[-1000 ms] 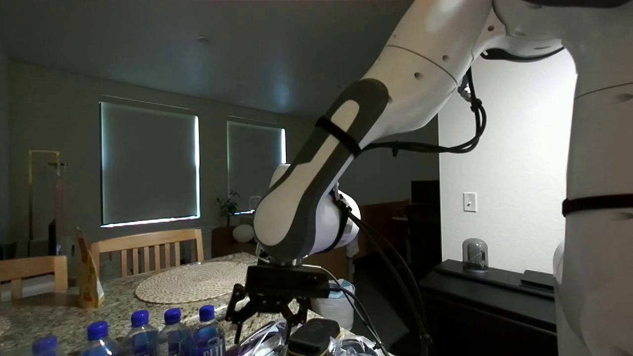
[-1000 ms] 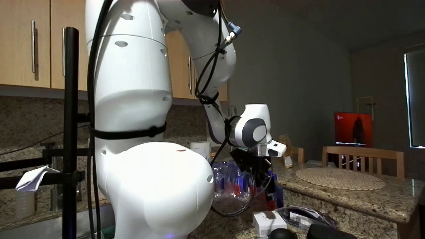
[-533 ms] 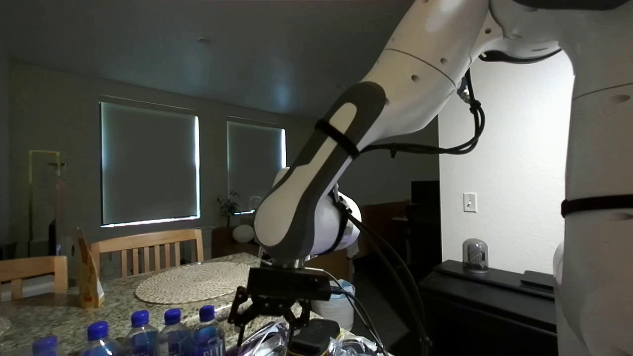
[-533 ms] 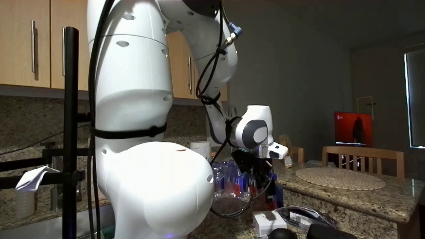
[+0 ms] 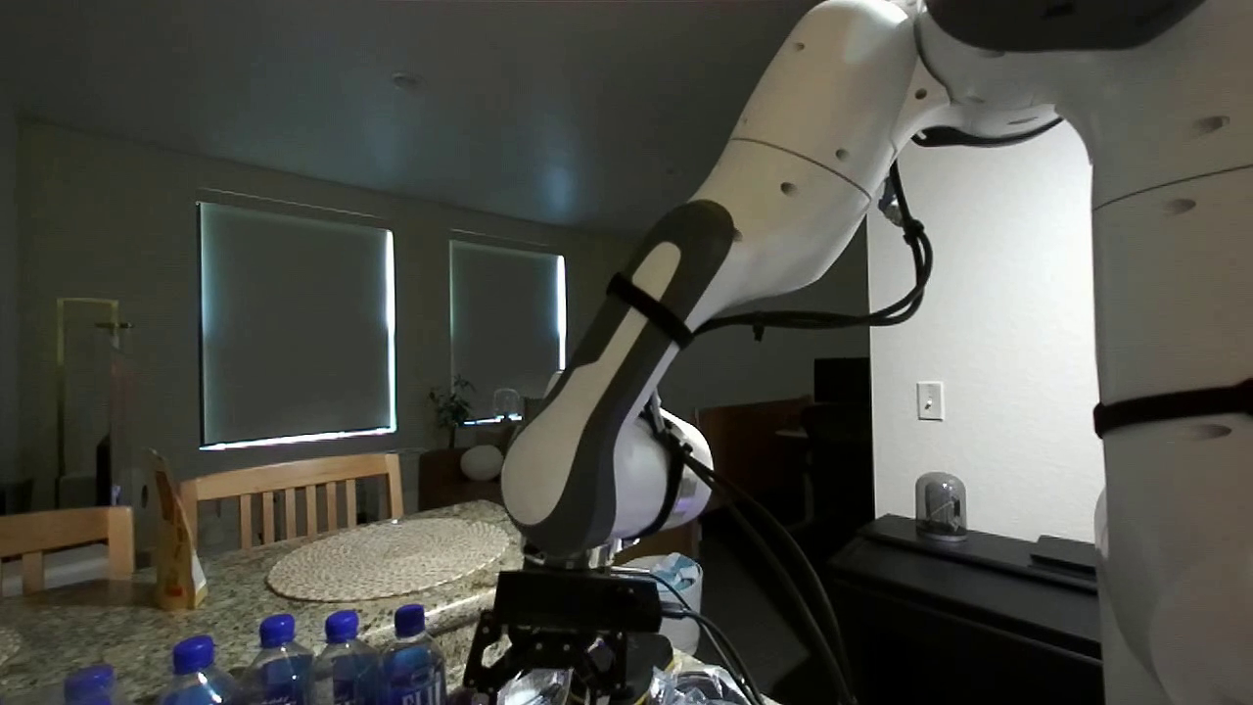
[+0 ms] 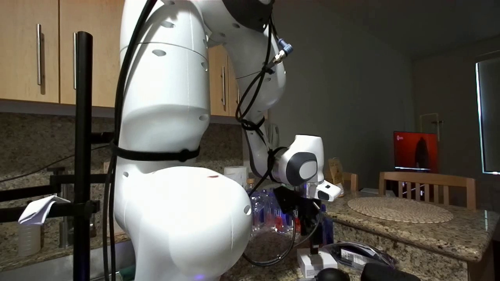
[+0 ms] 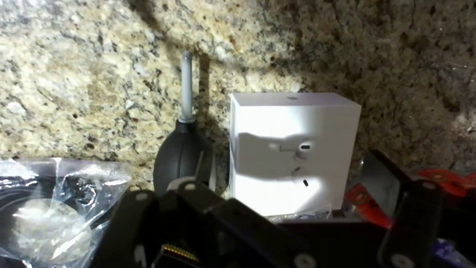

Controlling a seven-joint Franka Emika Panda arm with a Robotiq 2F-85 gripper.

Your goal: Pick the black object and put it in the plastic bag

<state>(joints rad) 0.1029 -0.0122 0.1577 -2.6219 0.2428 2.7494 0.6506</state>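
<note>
Pincer [image 7: 292, 169] stands open, fingers spread to either side of the white box [image 7: 267, 156]; contact with it, cannot tell. Task names a black object: probably the black blower [image 7: 174, 160], lying on the table [image 7: 74, 100] just beside the box. In an exterior view a black case [image 6: 384, 273] is a second candidate.

Placement suits the box rather than the blower. If the blower is meant: lift, shift sideways, descend astride its fattest part. The closing direction runs across its width, so little turning should be needed. Close gently; rubber-like body will likely squash, and may roll if nipped off-centre.

Obstacles: gap between blower and box is tight for a finger. Clear plastic bag [image 7: 100, 178] lies on the blower's other side with things inside; mouth not made out. Another clear bag [image 6: 375, 255] lies beside the box. Water bottles [image 5: 411, 666] stand near the pincer; a wide swing could knock them.
</note>
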